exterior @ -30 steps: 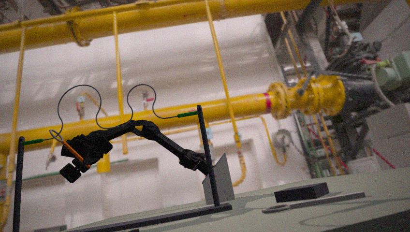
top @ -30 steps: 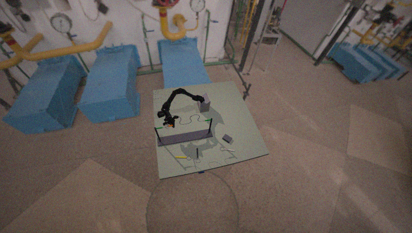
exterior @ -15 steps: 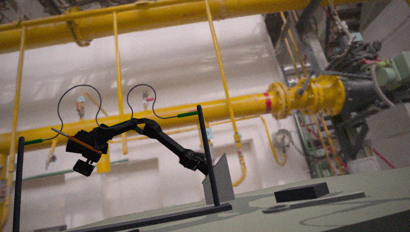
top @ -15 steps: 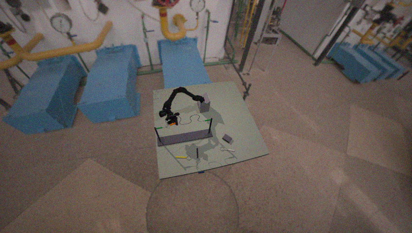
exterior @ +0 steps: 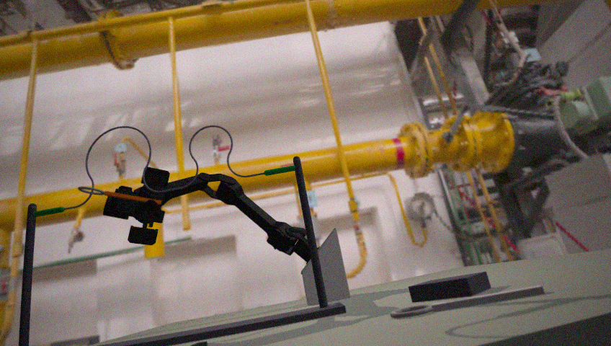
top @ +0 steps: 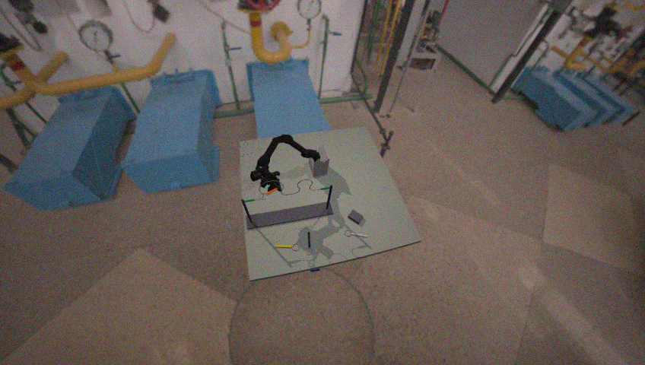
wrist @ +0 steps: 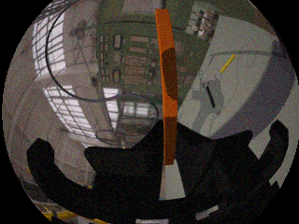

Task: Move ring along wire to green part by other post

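Observation:
My gripper (top: 274,186) (exterior: 133,202) (wrist: 164,123) is shut on the orange handle (top: 271,192) (exterior: 128,196) (wrist: 164,28), which lies nearly level in the exterior view. The ring (exterior: 101,192) at its end appears around the thin grey wire (exterior: 118,127) (wrist: 49,61), low on the large loop, just past the left green part (top: 248,200) (exterior: 49,211). Whether ring and wire touch is unclear. The left post (top: 246,211) (exterior: 27,265) stands beside that green part. The right green part (top: 325,188) (exterior: 280,170) adjoins the right post (top: 329,197) (exterior: 308,223).
The wire makes a second, smaller hump toward the right post. A long base (top: 289,215) (exterior: 257,324) joins the posts. A grey upright box (top: 319,168), dark block (top: 355,217) (exterior: 449,286), yellow stick (top: 284,246) (wrist: 228,63), white stick (top: 360,234) and black stick (top: 309,239) (wrist: 210,96) are on the table.

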Action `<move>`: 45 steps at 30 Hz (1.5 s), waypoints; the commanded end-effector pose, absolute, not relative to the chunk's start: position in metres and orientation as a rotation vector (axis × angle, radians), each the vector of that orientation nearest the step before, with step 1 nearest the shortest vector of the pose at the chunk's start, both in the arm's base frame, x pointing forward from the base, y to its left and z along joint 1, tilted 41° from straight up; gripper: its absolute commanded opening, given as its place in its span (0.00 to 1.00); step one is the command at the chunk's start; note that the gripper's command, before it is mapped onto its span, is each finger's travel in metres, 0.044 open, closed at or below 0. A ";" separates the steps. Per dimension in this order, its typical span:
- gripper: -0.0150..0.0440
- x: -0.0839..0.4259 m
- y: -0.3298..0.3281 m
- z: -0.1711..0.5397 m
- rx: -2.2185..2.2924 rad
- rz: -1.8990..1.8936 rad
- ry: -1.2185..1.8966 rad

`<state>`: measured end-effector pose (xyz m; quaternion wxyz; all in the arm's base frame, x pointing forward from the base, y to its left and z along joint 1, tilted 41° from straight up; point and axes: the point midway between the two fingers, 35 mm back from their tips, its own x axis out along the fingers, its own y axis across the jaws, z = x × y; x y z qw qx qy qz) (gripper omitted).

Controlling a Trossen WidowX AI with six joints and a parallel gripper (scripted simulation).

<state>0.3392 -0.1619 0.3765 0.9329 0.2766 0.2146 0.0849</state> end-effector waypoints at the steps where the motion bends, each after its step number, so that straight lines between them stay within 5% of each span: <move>1: 0.00 0.339 -0.149 0.385 0.667 0.205 0.433; 45: 0.00 0.335 -0.102 0.461 1.132 0.338 0.389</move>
